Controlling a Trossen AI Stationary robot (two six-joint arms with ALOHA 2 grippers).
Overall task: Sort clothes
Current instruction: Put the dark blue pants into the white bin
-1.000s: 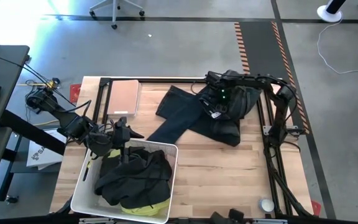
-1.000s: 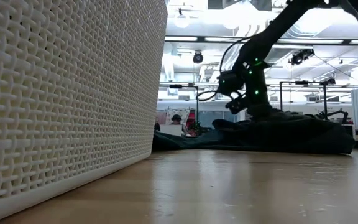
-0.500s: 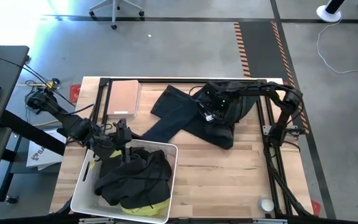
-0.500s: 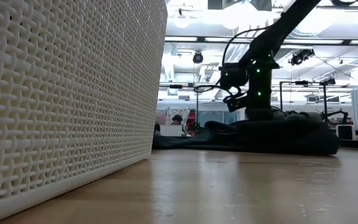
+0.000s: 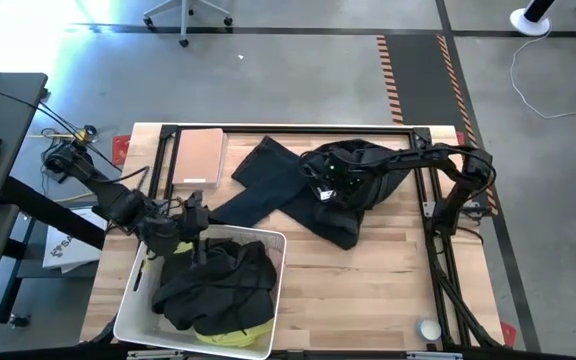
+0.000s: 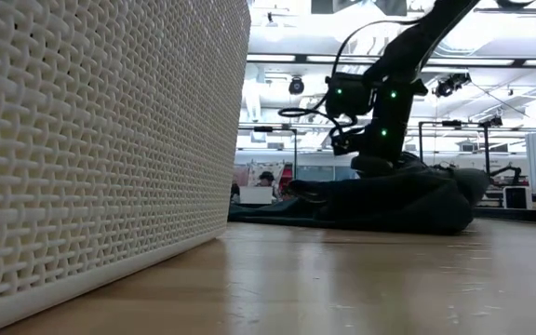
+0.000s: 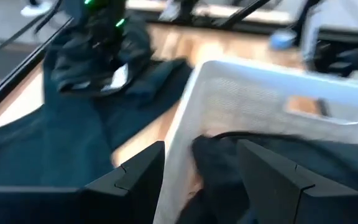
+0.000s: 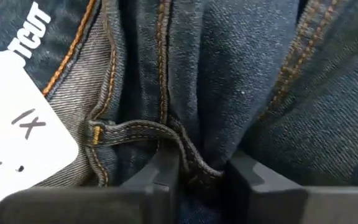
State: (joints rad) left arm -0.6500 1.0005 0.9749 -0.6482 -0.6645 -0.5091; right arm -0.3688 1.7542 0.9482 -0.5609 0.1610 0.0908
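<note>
The dark denim jeans (image 5: 298,190) are spread over the far half of the table (image 5: 388,270), pinched at a seam fold between the fingers of the right end effector (image 8: 201,180). The left end effector (image 7: 201,180) is held open at the white basket (image 5: 138,305), where dark and yellow clothes (image 5: 213,290) are piled.

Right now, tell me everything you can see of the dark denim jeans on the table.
The dark denim jeans lie crumpled on the wooden table, one leg stretched flat toward the white woven basket. Dark blue denim with orange stitching and a white handwritten tag. The right tool pinches a stitched fold at the bunched end.
</note>
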